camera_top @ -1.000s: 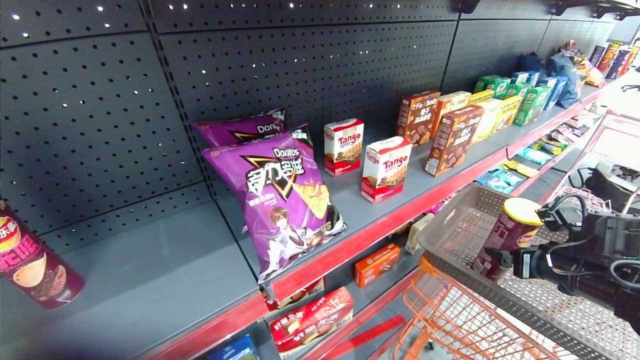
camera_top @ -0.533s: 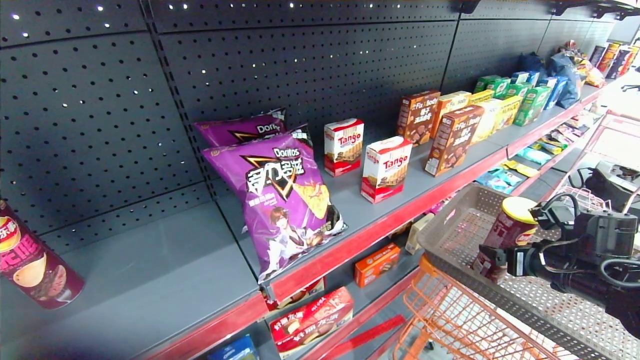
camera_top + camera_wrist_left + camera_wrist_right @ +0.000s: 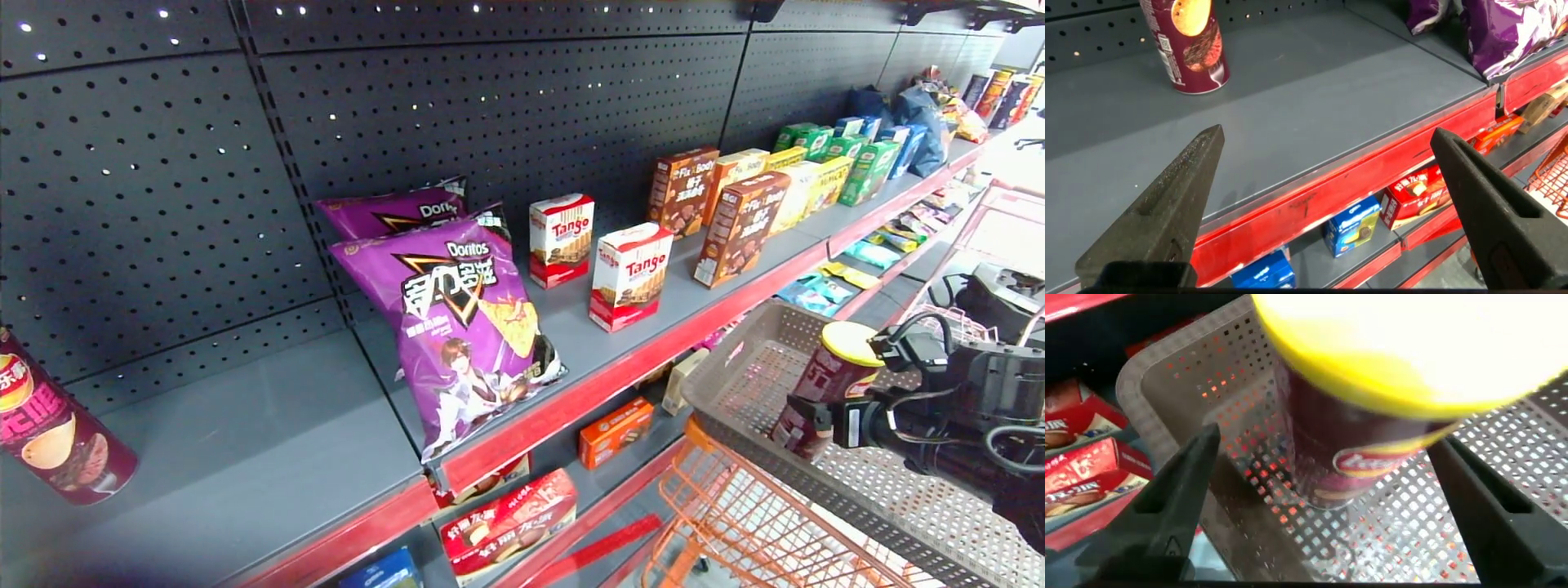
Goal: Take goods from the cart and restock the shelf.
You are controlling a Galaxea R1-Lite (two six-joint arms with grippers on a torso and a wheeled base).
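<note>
r gripper (image 3: 1327, 445) spread wide, one finger each side of chip can (image 3: 824, 388), not touching it. can stands in cart basket (image 3: 735, 359), yellow lid up. l gripper (image 3: 1327, 139) spread, above shelf (image 3: 1315, 90).

Shelf (image 3: 245, 441): wide bare stretch between the maroon can (image 3: 49, 433) at left and the purple chip bags (image 3: 457, 318) at right. Pegboard (image 3: 506, 106) closes the far side. Basket wall (image 3: 735, 359) rings the yellow-lidded can (image 3: 824, 392); open above.
</note>
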